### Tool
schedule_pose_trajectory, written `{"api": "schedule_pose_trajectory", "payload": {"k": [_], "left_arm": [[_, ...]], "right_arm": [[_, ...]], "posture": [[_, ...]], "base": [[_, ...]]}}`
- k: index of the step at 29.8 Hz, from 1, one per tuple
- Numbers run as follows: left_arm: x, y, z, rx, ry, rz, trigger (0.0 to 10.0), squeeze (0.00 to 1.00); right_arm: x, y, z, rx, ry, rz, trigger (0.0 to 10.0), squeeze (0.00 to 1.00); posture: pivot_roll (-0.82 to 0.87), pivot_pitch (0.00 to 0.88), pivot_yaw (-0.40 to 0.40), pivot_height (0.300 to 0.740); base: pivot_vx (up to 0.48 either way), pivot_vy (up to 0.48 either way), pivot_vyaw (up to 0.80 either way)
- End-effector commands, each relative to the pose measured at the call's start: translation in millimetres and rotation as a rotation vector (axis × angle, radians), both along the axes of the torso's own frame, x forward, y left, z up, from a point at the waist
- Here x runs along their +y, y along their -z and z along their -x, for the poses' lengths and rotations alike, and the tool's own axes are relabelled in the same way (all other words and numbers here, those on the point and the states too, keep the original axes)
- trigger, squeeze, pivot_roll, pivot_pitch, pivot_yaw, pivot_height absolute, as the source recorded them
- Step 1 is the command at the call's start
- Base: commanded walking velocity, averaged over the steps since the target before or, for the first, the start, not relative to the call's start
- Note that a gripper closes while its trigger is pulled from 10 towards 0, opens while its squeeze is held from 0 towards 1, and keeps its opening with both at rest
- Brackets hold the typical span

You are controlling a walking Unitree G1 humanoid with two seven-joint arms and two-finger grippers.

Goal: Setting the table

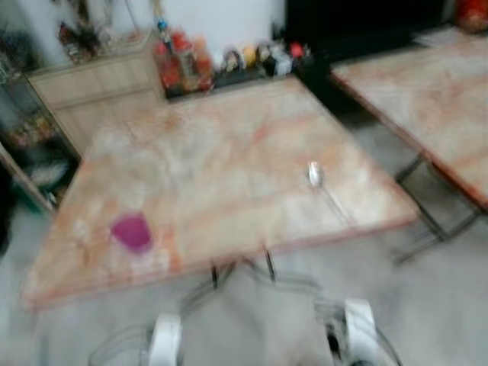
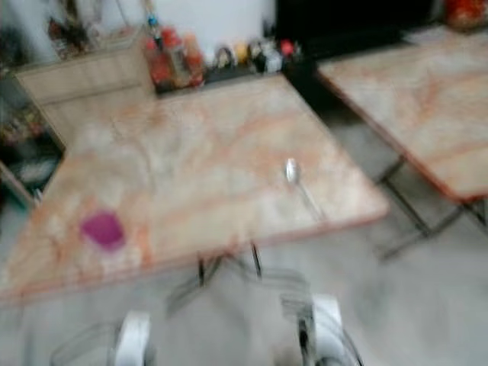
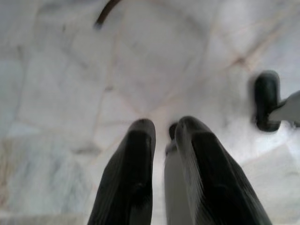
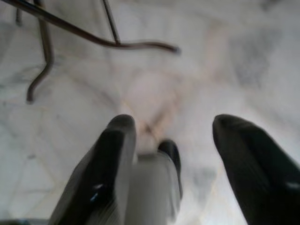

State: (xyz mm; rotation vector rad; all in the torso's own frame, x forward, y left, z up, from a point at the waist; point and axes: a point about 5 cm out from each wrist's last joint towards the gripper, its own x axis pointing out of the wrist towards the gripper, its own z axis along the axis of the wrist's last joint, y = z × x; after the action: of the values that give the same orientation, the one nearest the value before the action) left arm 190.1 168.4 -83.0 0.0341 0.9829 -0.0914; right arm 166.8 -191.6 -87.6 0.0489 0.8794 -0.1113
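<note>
Left eye view, blurred, robot likely walking. L to R:

- Cabinet (image 1: 91,88) at 11 o'clock, beyond the table's far-left corner.
- Table (image 1: 221,175), marbled top, centre. Pink cup (image 1: 131,231) near its front-left corner, approx 9 o'clock from table centre.
- Bottles/condiments (image 1: 229,61) along far edge, 12 o'clock.
- Spoon (image 1: 324,189) right of centre, approx 3 o'clock. Bowl end far, handle runs toward near-right edge; long axis roughly 11-to-5 o'clock.
- Second table (image 1: 435,99) at 2 o'clock, apart from the first.

Grippers, both hanging low over the floor (image 3: 140,70), below the table's near edge:
- Left gripper (image 3: 164,133): fingers nearly together, narrow gap, holding nothing.
- Right gripper (image 4: 173,126): fingers spread wide, empty.

Assessment: spoon lies ahead and up, approx 12 o'clock from right gripper; right arm nearer. Cup nearer left arm. Handle end points toward robot, favouring a right-hand pick.
</note>
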Motion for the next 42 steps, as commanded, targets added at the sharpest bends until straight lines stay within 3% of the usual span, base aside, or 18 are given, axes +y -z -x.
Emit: {"api": "schedule_pose_trajectory", "payload": {"k": [1,5,8,9,13,15,18,28,30,34,39,42], "left_arm": [[3.9,0,0.0,0.004,-0.085,0.031,10.0,0.00],[11.6,-2,-2.5,0.000,-0.259,0.103,10.0,0.00],[18.4,-3,-3.5,-0.002,-0.321,0.102,10.0,0.00],[24.9,-2,-1.6,0.010,-0.407,0.103,10.0,0.00],[35.8,-1,4.5,0.028,-0.535,0.103,10.0,0.00],[36.1,0,5.4,0.029,-0.523,0.097,10.0,0.00],[32.7,4,15.1,0.056,-0.381,0.043,10.0,0.00],[46.5,13,42.0,0.106,-0.427,0.013,10.0,0.00],[53.6,16,54.9,0.135,-0.406,-0.015,10.0,0.00],[58.0,19,67.1,0.167,-0.402,-0.035,10.0,0.00],[57.6,20,69.7,0.172,-0.405,-0.032,10.0,0.00],[49.2,18,58.7,0.131,-0.418,0.004,10.0,0.00]], "right_arm": [[3.3,-3,-7.6,-0.014,0.001,-0.009,10.0,0.00],[3.6,-3,-7.5,-0.015,0.004,-0.010,10.0,0.00],[3.8,-3,-7.4,-0.016,0.006,-0.011,10.0,0.00],[3.7,-3,-7.4,-0.017,0.007,-0.010,10.0,0.00],[3.2,-3,-7.8,-0.018,0.008,-0.008,10.0,0.00],[3.1,-3,-7.9,-0.018,0.006,-0.008,10.0,0.00],[2.3,-3,-7.9,-0.016,-0.002,-0.005,10.0,0.00],[0.4,-2,-4.3,-0.008,-0.004,-0.002,10.0,0.00],[0.2,-1,-2.6,-0.005,-0.003,-0.003,10.0,0.00],[0.4,0,-0.1,0.000,-0.002,-0.004,10.0,0.00],[0.5,1,1.3,0.003,-0.001,-0.006,10.0,0.00],[0.8,1,2.6,0.008,-0.001,-0.009,10.0,0.00]], "posture": [[-0.29,0.000,0.129,0.740],[-0.29,0.000,0.131,0.740],[-0.30,0.000,0.131,0.740],[-0.30,0.000,0.131,0.740],[-0.30,0.000,0.126,0.740],[-0.30,0.000,0.126,0.740],[-0.30,0.000,0.122,0.740],[-0.29,0.000,0.122,0.740],[-0.29,0.000,0.126,0.740],[-0.29,0.000,0.129,0.740],[-0.29,0.000,0.128,0.740],[-0.29,0.000,0.120,0.740]], "base": [[0.000,0.000,0.00],[0.000,0.000,0.00],[0.000,0.000,0.00],[0.000,0.000,0.00],[0.000,0.000,0.00],[0.000,0.000,0.00],[0.000,0.000,0.00],[0.000,0.000,0.00],[0.000,0.000,0.00],[0.000,0.000,0.00],[0.000,0.000,0.00],[0.000,0.000,0.00]]}}
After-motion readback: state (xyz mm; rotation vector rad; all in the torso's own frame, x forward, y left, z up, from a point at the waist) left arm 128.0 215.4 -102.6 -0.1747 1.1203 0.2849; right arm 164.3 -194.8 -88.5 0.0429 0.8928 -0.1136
